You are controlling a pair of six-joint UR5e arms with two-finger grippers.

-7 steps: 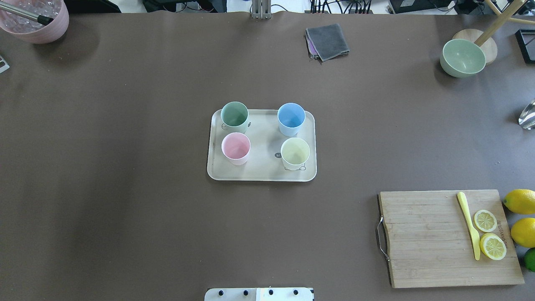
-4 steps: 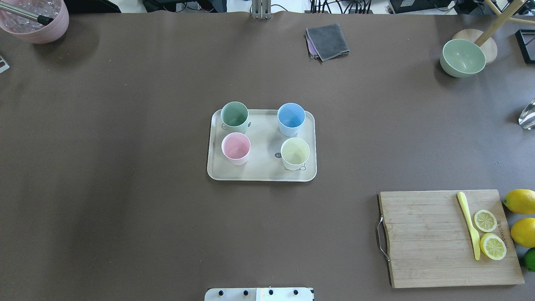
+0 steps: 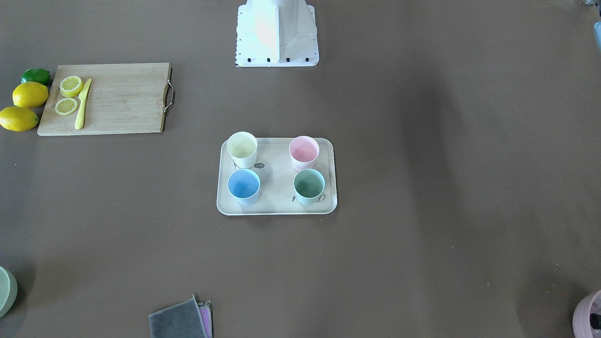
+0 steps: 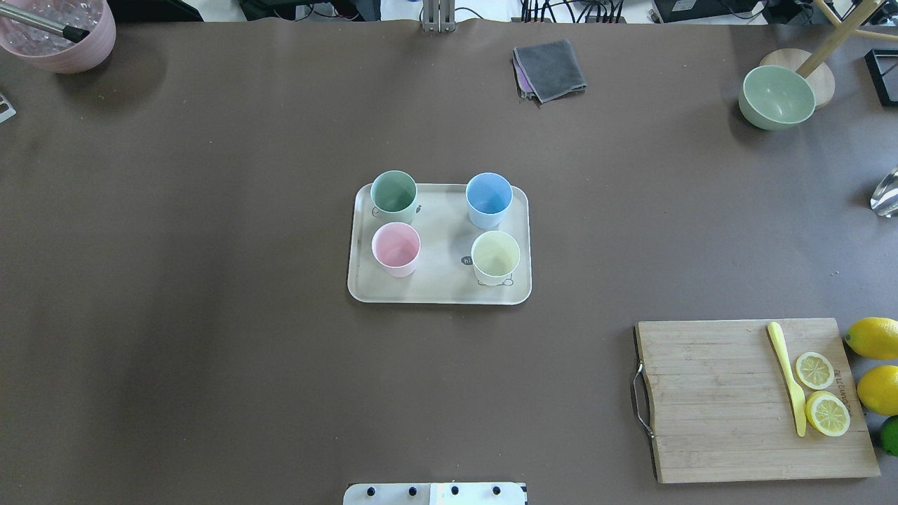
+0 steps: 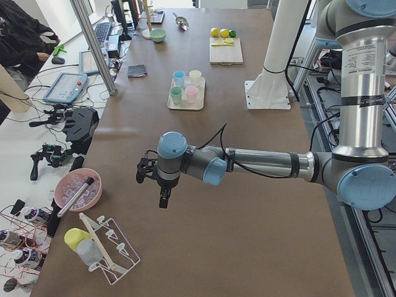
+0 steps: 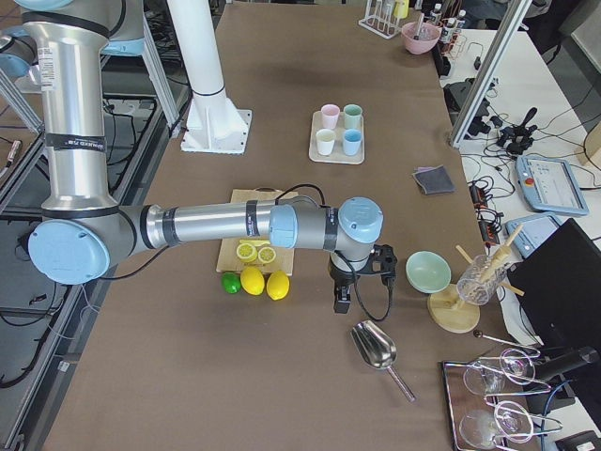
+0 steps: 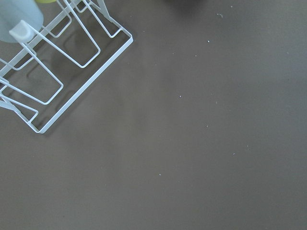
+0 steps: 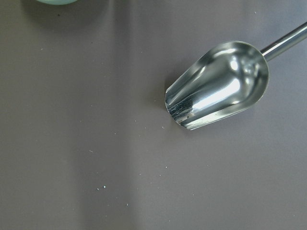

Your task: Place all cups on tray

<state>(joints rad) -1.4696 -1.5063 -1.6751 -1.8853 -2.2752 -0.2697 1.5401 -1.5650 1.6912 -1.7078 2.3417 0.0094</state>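
The cream tray [image 4: 442,231] lies in the middle of the table. All four cups stand upright on it: mint green [image 4: 393,191], blue [image 4: 489,194], pink [image 4: 396,245] and pale yellow [image 4: 495,254]. The front-facing view shows the same tray [image 3: 277,178] and cups. My left gripper [image 5: 164,201] hangs over bare table far from the tray, near the table's left end. My right gripper [image 6: 343,303] hangs near the right end, past the lemons. Both show only in the side views, so I cannot tell whether they are open or shut.
A wooden cutting board [image 4: 729,400] with a yellow knife and lemon slices lies at front right, lemons [image 4: 873,337] beside it. A green bowl [image 4: 776,95], grey cloth [image 4: 551,69] and pink pot [image 4: 59,31] sit at the back. A metal scoop [image 8: 216,86] and white rack [image 7: 57,62] lie under the wrists.
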